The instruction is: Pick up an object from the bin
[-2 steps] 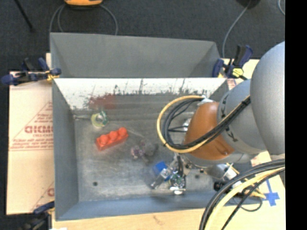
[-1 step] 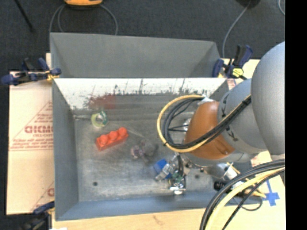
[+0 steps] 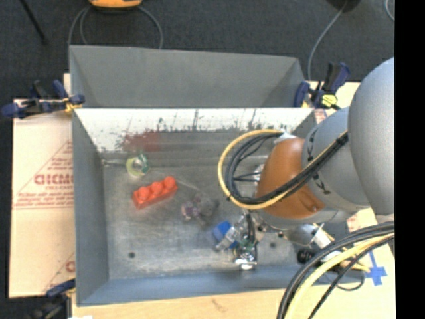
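Observation:
My gripper (image 3: pixel 244 250) reaches down into the front right part of the bin, its fingers low near the floor. A small blue and white thing (image 3: pixel 222 233) lies right beside the fingers on their left, touching or nearly touching them. Whether anything sits between the fingers is hidden. A small purple and clear thing (image 3: pixel 192 210) lies a little further left.
An orange-red lumpy block (image 3: pixel 154 192) lies left of centre. A clear round piece with a yellow-green middle (image 3: pixel 137 165) sits near the back left wall. The arm with its orange cover and cables hangs over the bin's right side.

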### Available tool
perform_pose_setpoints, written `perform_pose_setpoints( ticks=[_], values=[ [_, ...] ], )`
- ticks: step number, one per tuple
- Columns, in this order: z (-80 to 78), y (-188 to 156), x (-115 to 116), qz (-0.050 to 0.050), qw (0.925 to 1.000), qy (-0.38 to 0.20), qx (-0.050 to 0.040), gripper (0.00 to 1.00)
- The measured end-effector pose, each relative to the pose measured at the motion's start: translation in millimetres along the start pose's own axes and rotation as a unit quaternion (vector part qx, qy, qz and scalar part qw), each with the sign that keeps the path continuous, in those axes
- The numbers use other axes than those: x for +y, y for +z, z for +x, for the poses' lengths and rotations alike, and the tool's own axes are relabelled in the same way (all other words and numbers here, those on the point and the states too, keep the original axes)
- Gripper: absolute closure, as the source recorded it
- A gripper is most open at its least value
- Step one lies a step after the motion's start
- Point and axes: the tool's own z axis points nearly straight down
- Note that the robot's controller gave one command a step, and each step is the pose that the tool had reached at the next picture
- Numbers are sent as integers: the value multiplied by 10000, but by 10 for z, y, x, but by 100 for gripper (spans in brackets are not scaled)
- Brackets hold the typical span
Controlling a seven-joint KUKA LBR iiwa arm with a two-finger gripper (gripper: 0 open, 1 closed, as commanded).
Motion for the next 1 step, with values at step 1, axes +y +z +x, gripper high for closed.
perform_pose_setpoints(
  ticks=[1],
  values=[
    [-13,-277,6,3,10000,-39,3,100]
  ],
)
